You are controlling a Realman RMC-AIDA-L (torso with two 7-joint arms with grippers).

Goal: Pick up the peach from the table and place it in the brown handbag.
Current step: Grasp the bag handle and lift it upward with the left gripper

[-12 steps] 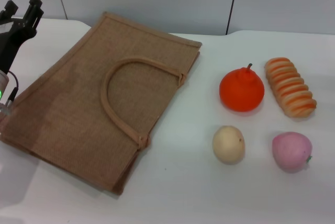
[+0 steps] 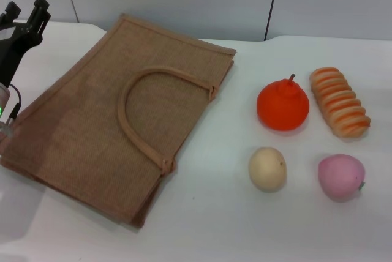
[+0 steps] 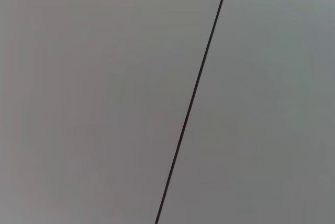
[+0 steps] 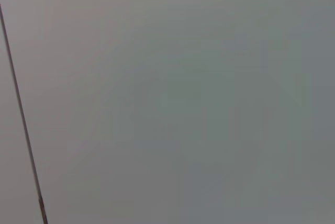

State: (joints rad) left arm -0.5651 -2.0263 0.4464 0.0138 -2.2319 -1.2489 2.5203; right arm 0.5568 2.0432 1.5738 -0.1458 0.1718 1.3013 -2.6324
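Left hand (image 2: 24,20) raised at 10 o'clock, grip unclear | right hand unseen | you hold nearly still, far from peach, clear of pale fruit (image 2: 267,168).

The peach (image 2: 341,176) was coloured pink, with a paler blush and a tiny green tip at its side. The brown handbag (image 2: 116,118) was seen in tan-brown woven jute, with looped handles (image 2: 131,127) of a lighter tan. An orange-red fruit (image 2: 282,105) was topped by a dark stem. A beige-yellow fruit (image 2: 267,168) was plain in tone. A bread roll (image 2: 339,101) was banded in orange and cream stripes. The table (image 2: 245,225) was white. The left gripper (image 2: 23,20) was black. Pale grey wall panels (image 3: 104,98) were divided by a thin dark line.
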